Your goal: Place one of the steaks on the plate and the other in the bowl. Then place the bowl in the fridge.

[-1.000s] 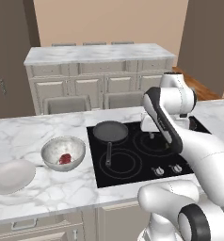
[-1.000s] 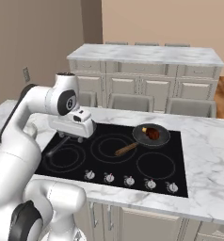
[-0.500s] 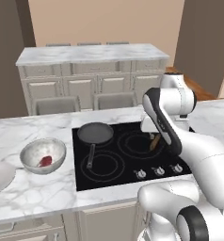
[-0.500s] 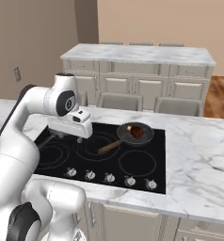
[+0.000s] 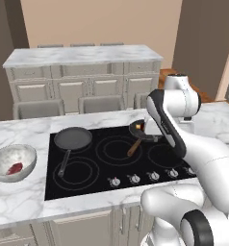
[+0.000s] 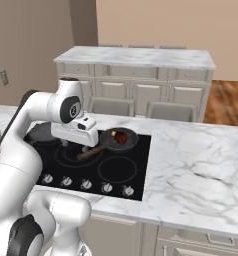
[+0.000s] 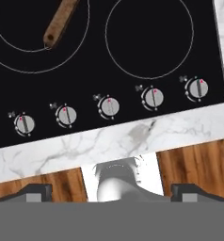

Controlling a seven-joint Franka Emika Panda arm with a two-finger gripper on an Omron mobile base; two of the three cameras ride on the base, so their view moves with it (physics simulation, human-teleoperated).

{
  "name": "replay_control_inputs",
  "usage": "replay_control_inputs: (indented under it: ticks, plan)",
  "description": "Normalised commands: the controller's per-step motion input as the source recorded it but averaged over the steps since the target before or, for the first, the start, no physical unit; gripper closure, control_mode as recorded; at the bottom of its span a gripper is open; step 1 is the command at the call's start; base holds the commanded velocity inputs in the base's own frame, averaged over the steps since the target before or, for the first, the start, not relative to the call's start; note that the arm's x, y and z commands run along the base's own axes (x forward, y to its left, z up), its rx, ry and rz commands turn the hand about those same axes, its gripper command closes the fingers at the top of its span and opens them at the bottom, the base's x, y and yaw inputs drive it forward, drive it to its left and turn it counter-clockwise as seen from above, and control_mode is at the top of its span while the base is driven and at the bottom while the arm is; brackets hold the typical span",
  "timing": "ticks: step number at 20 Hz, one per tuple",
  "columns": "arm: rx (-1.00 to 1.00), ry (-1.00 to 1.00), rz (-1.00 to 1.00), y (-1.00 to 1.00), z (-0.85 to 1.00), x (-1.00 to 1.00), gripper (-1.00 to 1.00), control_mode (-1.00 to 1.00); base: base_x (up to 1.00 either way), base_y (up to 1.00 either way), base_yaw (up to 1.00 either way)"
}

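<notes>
One steak lies in the speckled bowl on the marble counter left of the cooktop. The other steak sits in a small dark pan with a wooden handle on the cooktop's back right burner. My gripper hovers high in front of that pan, to the right of its handle. In the hand view the gripper is open, its fingertips wide apart with nothing between them. The plate and the fridge are out of view.
An empty black frying pan rests on the back left burner. A row of knobs runs along the cooktop's front edge. Behind stands a marble-topped island with chairs. Wide marble counter lies to the right.
The whole scene has slid left in both base views, so the base has driven right. The plate has left the left base view. The gripper stays open.
</notes>
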Motion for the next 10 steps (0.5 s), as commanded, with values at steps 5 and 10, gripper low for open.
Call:
replay_control_inputs:
  ticks: [5, 10]
  plan:
    - [0.0, 0.01, 0.0, -0.2, 0.0, 0.0, -1.0, -1.0, 0.0, -0.29, 0.0]
    - [0.0, 0.04, 0.08, -0.17, 0.03, 0.25, -1.0, -1.0, 0.0, 0.0, 0.0]
